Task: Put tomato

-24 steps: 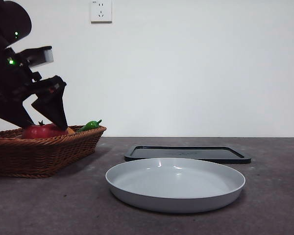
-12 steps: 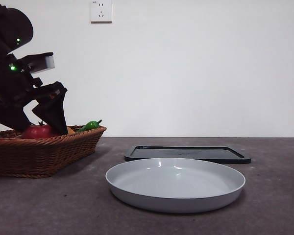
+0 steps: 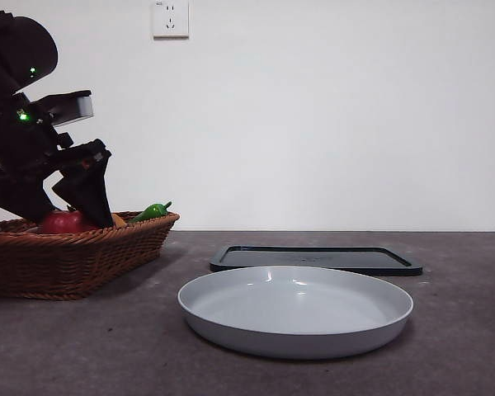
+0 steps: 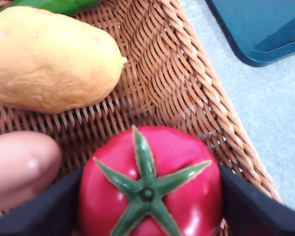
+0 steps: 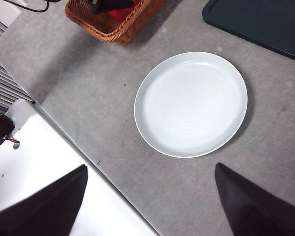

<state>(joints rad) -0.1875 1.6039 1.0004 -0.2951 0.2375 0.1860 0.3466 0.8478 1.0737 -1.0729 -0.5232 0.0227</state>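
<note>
The glossy red tomato point(image 3: 66, 221) with a green spiky stem lies in the wicker basket point(image 3: 74, 260) at the left. The left wrist view shows it point(image 4: 152, 182) from above. My left gripper point(image 3: 73, 221) is down in the basket, open, with one black jaw on either side of the tomato and close against it point(image 4: 150, 211). My right gripper point(image 5: 152, 206) is open and empty, high above the table to the right of the white plate point(image 5: 191, 103).
The basket point(image 4: 187, 83) also holds a yellow-orange fruit point(image 4: 49, 59), a green pepper point(image 3: 153, 211) and a pinkish rounded thing point(image 4: 19, 167). The white plate point(image 3: 295, 342) sits at the front middle. A dark flat tray point(image 3: 313, 257) lies behind it.
My left gripper has come down a little into the basket, so its jaws now reach lower around the tomato. The tomato, plate and tray have not moved.
</note>
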